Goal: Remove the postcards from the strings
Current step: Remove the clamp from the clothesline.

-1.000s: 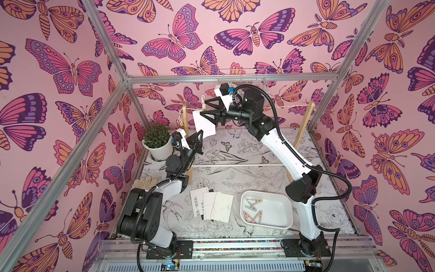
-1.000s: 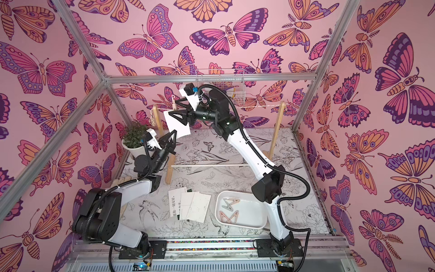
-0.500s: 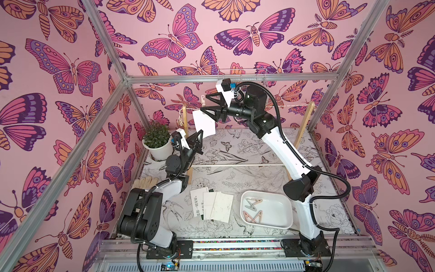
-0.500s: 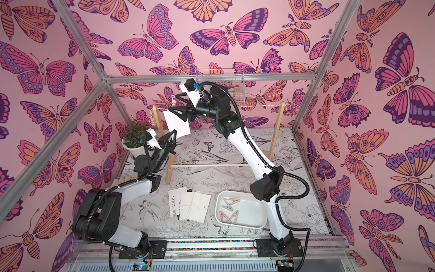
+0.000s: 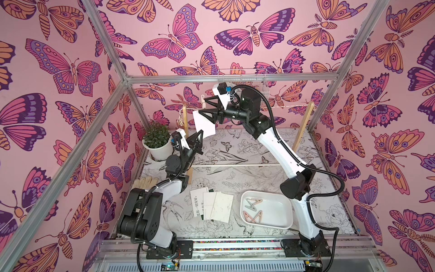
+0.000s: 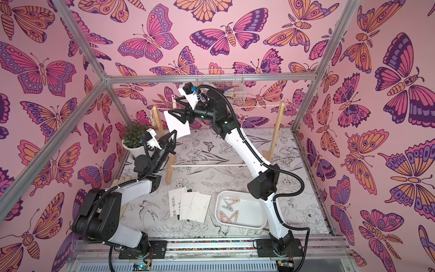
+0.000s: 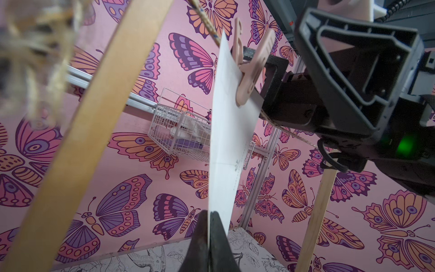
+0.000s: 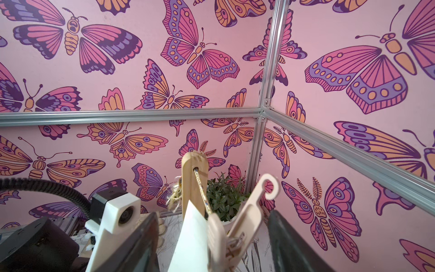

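A white postcard hangs from the string near the rack's left post, pinned by a pink clothespin. My left gripper is shut on the card's lower corner. My right gripper is open up at the string. Its two fingers stand on either side of the clothespin without touching it. Several more postcards lie overlapped on the table.
A white tray holding several clothespins sits right of the loose cards. A potted plant stands at the back left, close to the left arm. The rack's wooden posts, a wire basket and a beige glove are nearby.
My right gripper has moved left and a little up along the string, and its jaws have spread slightly wider around the clothespin. The left gripper keeps hold of the card.
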Robot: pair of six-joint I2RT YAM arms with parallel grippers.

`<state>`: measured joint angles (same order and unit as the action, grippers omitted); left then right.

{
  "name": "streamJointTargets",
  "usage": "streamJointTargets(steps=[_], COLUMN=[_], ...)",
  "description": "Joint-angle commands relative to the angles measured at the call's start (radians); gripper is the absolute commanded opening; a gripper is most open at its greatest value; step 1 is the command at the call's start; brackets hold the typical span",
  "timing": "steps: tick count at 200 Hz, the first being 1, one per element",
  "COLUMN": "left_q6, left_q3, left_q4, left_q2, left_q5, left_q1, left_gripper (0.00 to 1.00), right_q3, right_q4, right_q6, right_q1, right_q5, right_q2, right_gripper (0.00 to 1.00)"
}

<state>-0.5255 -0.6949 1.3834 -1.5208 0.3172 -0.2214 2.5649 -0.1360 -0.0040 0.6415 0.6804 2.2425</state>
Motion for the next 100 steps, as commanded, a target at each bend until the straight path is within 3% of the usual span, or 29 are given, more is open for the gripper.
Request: streamJointTargets(steps=[1,66,100], left_q6=[-0.004,-0.003,0.001], left_q3=[0.008,0.008,0.008], left_q4=[0.04,0.039,0.04], left_q2=[0.013,0.015,0.015], left_q5=[0.005,0.001,-0.002], left_q1=[0.008,0.008,0.008], left_gripper=[0.06,0.06,0.06], right_q3=[0.027,0.04,0.038], right_q4=[0.025,0.008,0.02], right_q6=[0.011,0.006,0.017], right_q1=[0.008,0.017,0.019], right_q5=[0.015,0.034,0.058], right_q2=[0.023,0.04,0.035], right_gripper=[0.74,0.74,0.7])
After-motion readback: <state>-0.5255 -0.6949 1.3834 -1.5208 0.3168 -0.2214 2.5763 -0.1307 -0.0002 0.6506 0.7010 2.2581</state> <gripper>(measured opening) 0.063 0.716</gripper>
